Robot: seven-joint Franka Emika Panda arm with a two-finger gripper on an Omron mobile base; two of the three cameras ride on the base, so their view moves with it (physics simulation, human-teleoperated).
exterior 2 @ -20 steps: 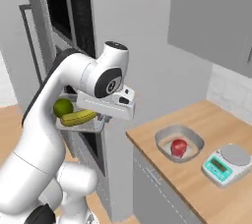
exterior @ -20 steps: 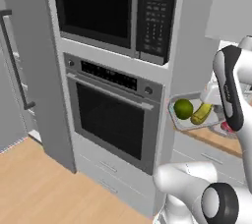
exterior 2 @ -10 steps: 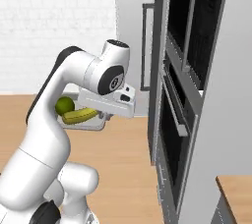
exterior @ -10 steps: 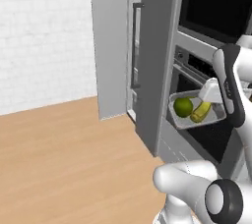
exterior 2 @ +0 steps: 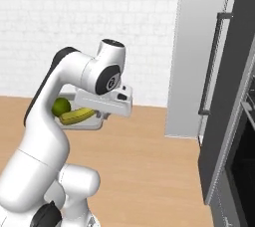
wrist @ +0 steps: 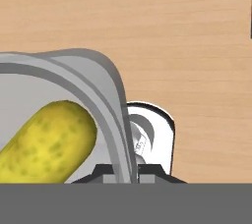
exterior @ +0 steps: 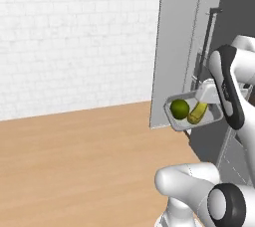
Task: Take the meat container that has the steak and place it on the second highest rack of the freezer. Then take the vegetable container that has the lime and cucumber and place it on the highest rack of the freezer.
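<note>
Left base view: vegetable container [exterior: 193,113] carried above wooden floor [exterior: 84,156], lime [exterior: 180,108] and cucumber [exterior: 197,112] inside, just before grey freezer [exterior: 179,42]. Hand view: gripper [wrist: 126,171] clamped tight on container's rim. Compared with a second ago, whole scene swung from oven stack to brick wall [exterior: 74,37]; tray likewise gripped.
</note>
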